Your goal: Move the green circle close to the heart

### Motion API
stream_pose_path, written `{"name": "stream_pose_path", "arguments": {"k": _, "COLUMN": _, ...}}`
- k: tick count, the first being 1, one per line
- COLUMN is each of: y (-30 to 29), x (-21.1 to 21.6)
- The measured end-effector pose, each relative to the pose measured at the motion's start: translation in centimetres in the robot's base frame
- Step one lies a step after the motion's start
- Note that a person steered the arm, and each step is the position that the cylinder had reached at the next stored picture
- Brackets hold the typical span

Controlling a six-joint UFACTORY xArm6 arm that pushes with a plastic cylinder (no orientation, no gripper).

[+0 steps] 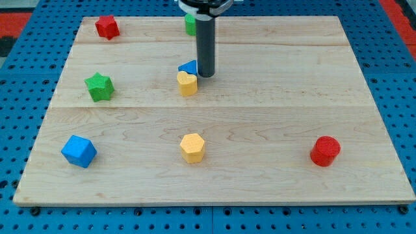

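Note:
The green circle [189, 25] sits near the view's top edge of the board, mostly hidden behind the dark rod. The yellow heart [186, 83] lies a little above the board's middle, touching a blue triangle [189, 67] just above it. My tip [206, 75] rests on the board just right of the blue triangle and the heart, well below the green circle.
A red star [106, 27] is at the top left. A green star [99, 87] is at the left. A blue cube [78, 151] is at the bottom left. A yellow hexagon [192, 147] is at the bottom centre. A red cylinder [325, 151] is at the bottom right. The wooden board [292, 97] lies on a blue pegboard.

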State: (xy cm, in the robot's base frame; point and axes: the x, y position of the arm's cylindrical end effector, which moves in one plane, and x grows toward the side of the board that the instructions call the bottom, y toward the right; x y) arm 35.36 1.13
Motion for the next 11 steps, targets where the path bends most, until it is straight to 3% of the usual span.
{"name": "stream_pose_path", "arguments": {"k": 1, "y": 9.6, "x": -5.8}}
{"name": "stream_pose_path", "arguments": {"k": 2, "y": 9.8, "x": -13.0}}
{"name": "stream_pose_path", "arguments": {"k": 3, "y": 3.6, "x": -16.1}}
{"name": "stream_pose_path", "arguments": {"k": 4, "y": -4.4, "x": -15.9}}
{"name": "stream_pose_path", "arguments": {"k": 5, "y": -6.2, "x": -14.0}}
{"name": "stream_pose_path", "arguments": {"k": 6, "y": -9.0, "x": -5.8}}
{"name": "stream_pose_path", "arguments": {"k": 7, "y": -5.8, "x": -10.5}}
{"name": "stream_pose_path", "arguments": {"k": 8, "y": -12.4, "x": -10.9}}
{"name": "stream_pose_path", "arguments": {"k": 9, "y": -15.2, "x": -5.5}}
{"name": "stream_pose_path", "arguments": {"k": 10, "y": -11.8, "x": 1.5}}
{"name": "stream_pose_path", "arguments": {"k": 11, "y": -9.6, "x": -0.8}}
